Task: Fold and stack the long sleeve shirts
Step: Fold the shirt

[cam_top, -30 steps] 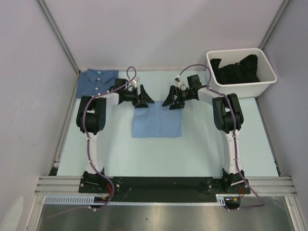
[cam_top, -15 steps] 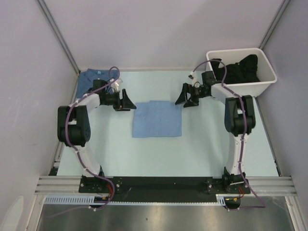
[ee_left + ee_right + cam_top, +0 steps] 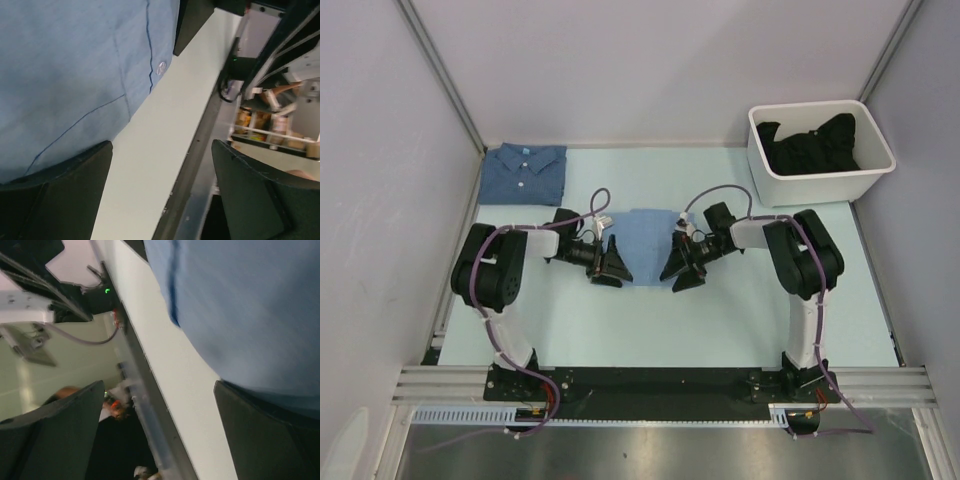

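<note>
Item 1: my left end effector (image 3: pixel 611 266), released, jaws spread wide, low at the near left corner of the light sky-blue shirt (image 3: pixel 646 238).
Item 2: my right end effector (image 3: pixel 682 268), also released, at the shirt's near right corner.
Item 3: that shirt, lying flat mid-worktop (image 3: pixel 720 320).
Item 4: denim-blue shirt (image 3: pixel 525 173), folded, far left corner, well apart.
Item 5: white bin (image 3: pixel 820 186), far right, holding dark garments (image 3: pixel 810 143).
</note>
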`<move>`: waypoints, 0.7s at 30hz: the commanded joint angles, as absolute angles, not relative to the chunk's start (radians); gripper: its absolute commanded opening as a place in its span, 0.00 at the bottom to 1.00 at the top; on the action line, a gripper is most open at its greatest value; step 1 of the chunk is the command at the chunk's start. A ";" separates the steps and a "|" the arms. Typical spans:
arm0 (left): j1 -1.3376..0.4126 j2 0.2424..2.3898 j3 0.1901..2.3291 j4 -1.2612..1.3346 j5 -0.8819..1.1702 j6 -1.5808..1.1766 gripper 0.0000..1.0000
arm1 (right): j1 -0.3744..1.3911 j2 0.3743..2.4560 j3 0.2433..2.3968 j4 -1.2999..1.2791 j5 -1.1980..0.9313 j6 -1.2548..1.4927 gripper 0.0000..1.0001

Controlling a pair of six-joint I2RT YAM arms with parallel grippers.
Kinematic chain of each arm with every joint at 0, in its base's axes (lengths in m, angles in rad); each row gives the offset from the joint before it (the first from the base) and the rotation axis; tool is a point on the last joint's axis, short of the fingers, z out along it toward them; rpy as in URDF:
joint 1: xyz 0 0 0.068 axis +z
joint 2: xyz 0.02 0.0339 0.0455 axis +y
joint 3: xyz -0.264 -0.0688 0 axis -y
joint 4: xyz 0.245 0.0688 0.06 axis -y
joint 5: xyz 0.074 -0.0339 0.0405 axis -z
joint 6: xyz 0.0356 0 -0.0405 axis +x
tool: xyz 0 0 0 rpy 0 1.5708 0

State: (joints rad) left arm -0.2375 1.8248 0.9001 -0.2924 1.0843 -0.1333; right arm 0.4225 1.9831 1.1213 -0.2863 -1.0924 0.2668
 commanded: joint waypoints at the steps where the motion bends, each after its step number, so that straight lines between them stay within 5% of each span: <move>1: -0.155 1.899 0.861 -0.175 1.002 -0.212 0.88 | 0.298 2.046 1.092 -0.425 -1.006 0.099 1.00; 5: -0.080 1.830 0.859 -0.360 1.034 -0.039 0.88 | 0.256 1.993 1.132 -0.703 -0.839 -0.145 0.97; 10: -0.035 1.580 0.886 -0.592 0.872 0.292 0.84 | 0.229 1.827 1.178 -0.790 -0.824 -0.123 0.91; 15: -0.060 1.622 0.960 -0.643 0.649 0.351 0.65 | 0.224 1.756 1.123 -0.628 -0.736 0.040 0.87; 21: -0.133 1.707 0.979 -0.701 0.643 0.437 0.45 | 0.227 1.864 1.109 -0.532 -0.742 0.124 0.76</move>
State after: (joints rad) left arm -0.0830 1.6897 0.9936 -0.6453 0.7040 0.3267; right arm 0.2253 1.7966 1.1206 -0.6022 -0.7780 0.0551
